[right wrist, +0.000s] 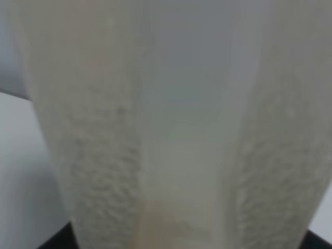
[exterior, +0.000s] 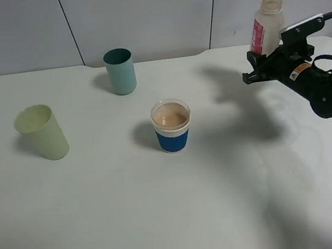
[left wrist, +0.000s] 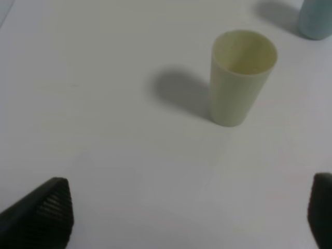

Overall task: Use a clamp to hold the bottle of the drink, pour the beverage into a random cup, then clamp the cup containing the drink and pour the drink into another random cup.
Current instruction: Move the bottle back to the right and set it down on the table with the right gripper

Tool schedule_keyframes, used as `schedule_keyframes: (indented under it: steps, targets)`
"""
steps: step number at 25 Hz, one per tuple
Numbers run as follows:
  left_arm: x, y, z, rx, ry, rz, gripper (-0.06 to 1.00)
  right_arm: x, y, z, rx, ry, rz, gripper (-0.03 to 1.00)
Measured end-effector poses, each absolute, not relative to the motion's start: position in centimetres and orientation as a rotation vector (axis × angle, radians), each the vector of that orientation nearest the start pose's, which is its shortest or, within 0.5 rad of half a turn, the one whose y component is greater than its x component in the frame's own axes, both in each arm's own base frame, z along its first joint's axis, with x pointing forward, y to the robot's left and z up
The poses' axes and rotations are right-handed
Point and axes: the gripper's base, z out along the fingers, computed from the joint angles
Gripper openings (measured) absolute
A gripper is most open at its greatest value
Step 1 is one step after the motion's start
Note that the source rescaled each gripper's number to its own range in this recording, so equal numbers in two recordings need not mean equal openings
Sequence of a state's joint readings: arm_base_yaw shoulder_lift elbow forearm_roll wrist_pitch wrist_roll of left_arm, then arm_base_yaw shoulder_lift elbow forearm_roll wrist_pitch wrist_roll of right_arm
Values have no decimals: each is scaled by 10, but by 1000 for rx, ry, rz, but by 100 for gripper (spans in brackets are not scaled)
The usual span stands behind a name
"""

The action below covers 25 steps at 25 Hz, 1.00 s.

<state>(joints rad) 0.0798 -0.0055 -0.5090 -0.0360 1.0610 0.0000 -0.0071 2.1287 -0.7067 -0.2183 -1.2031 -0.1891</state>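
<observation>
**1. State.** My right gripper [exterior: 266, 59] is clenched on the bottle [exterior: 267, 26]. The bottle hangs upright above the surface [exterior: 167, 223], at 2 o'clock from the cup [exterior: 172, 127]. My left gripper [left wrist: 187, 212] is released, with its jaws wide apart and nothing between them.

**2. Layout.** The cup stands mid-surface, with the beverage [exterior: 170, 117] close under its white rim. The teal tumbler [exterior: 121, 72] stands at 11 o'clock from the cup and the green tumbler [exterior: 42, 132] at 9 o'clock. All 3 are well apart.

**3. Handling.**
- **Cup:** I judge it to be the heaviest item now, and quick to spill if tilted or jolted.
- **Where to grip:** Take hold on the blue ribbed band, which should resist slipping. Stay below the rim.
- **Grip force:** The wall is probably thin, so squeeze moderately.
- **Bottle:** It looks nearly drained, so it is likely light and easily dented.

**4. Views.**
- **Exterior high:** Only this view shows the fill level and the spacing of the 3 vessels. It does not show my left gripper.
- **Left wrist:** This view shows the left gripper's spread tips and looks into the green tumbler, which appears dry.
- **Right wrist:** The bottle's translucent wall fills this view, with a faint beige trace low inside. The surface is barely visible.
</observation>
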Motion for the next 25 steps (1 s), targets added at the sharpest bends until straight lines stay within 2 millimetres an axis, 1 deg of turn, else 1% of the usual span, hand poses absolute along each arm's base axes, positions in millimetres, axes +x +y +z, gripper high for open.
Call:
schedule_keyframes:
  steps: [1,6,11,14,19,24,25]
  targets:
    - [-7,-3,280,-79,2028,7,67,357,16,93,-363,1649,-26,0]
    - [-7,-3,280,-79,2028,7,67,364,16,90,-331,1645,0,0]
    - [-7,-3,280,-79,2028,7,67,372,16,79,-328,1657,6,0]
    - [-7,-3,280,-79,2028,7,67,380,16,71,-327,1654,5,0]
    - [-7,-3,280,-79,2028,7,67,386,16,61,-329,1667,6,0]
    - [-7,-3,280,-79,2028,7,67,390,16,57,-329,1666,6,0]
    - [-7,-3,280,-79,2028,7,67,392,16,53,-329,1669,6,0]
